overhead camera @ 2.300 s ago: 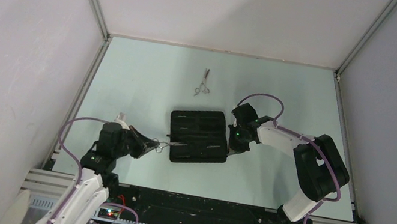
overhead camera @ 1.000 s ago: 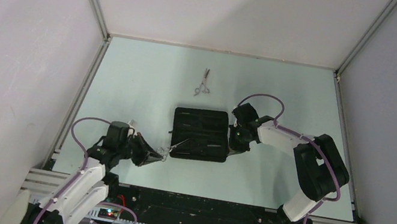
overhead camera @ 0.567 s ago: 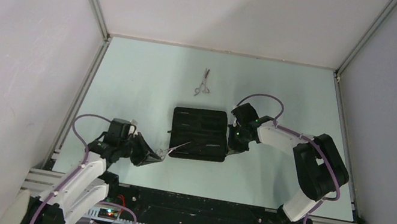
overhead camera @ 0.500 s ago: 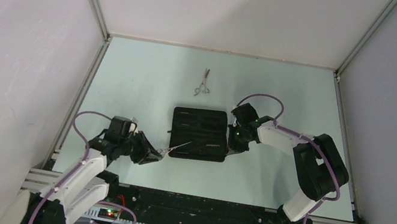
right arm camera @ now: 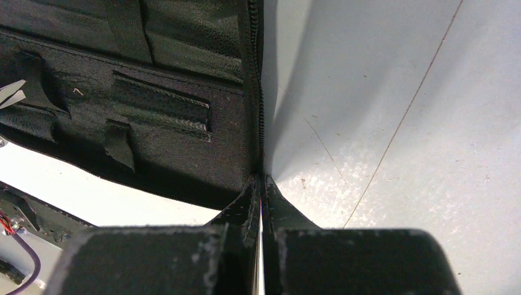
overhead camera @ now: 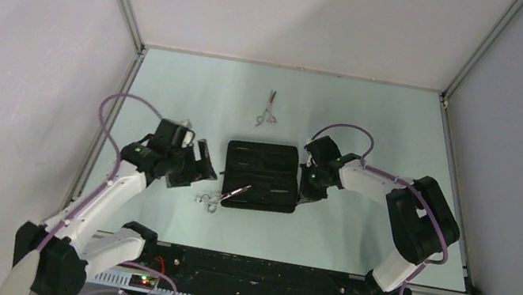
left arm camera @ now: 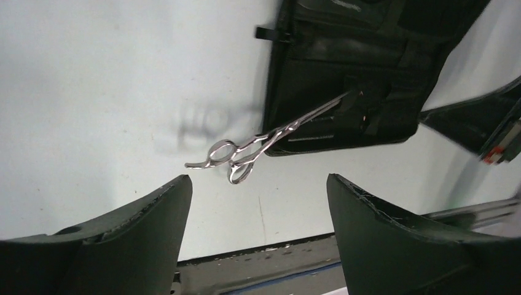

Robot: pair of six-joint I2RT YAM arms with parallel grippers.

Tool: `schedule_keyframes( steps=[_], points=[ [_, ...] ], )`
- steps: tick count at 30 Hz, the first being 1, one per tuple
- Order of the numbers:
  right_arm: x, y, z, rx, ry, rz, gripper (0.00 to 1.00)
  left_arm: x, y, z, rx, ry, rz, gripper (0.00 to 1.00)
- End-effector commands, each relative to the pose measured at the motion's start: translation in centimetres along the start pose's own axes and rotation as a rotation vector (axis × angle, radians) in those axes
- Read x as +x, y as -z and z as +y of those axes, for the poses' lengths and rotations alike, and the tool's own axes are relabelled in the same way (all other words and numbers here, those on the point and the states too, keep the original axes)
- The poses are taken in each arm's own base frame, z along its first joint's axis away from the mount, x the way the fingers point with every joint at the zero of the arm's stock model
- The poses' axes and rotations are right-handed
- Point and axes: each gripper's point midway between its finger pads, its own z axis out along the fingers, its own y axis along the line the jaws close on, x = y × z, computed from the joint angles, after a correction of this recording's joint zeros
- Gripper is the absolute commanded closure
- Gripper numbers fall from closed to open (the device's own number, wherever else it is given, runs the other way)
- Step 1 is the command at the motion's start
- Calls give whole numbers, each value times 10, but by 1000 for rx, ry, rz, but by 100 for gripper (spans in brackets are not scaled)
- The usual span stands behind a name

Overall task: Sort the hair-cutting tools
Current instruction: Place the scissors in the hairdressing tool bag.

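Inside the case (overhead camera: 265, 166), pocket contents are too dark to read. Bent at the elbow, the left arm holds its end effector (left arm camera: 258, 184) wide open and empty near scissors (left arm camera: 270, 130), whose blades are tucked into the case, rings out over the counter (overhead camera: 170, 100). The right end effector (right arm camera: 261, 184) is pinched shut on the case's edge. A second scissors (overhead camera: 268, 110) lies well behind.

Left gripper (left arm camera: 258, 183) hangs with jaws spread wide, right gripper (right arm camera: 261, 187) reaches forward with fingers pressed together

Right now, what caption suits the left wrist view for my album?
Open left gripper frames silver scissors, tips tucked into the black case, ring handles off its edge.
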Motion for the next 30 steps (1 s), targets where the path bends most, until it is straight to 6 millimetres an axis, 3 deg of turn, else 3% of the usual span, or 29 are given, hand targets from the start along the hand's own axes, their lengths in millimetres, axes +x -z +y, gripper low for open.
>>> schedule_keyframes(
  steps=[1, 7, 14, 23, 30],
  points=[
    [18, -16, -18, 58, 3, 44, 100, 0, 3, -21, -59, -347, 6, 16],
    [18, -16, -17, 53, 6, 43, 100, 5, -23, -55, -124, -656, 60, 23],
    [16, -15, -19, 52, -3, 41, 100, 22, -60, -71, -181, -823, 152, 33],
    [15, -14, -20, 53, -10, 40, 100, 44, -90, -62, -225, -883, 247, 42],
    [16, -14, -22, 59, -14, 41, 100, 40, -103, -45, -299, -890, 249, 60]
  ],
)
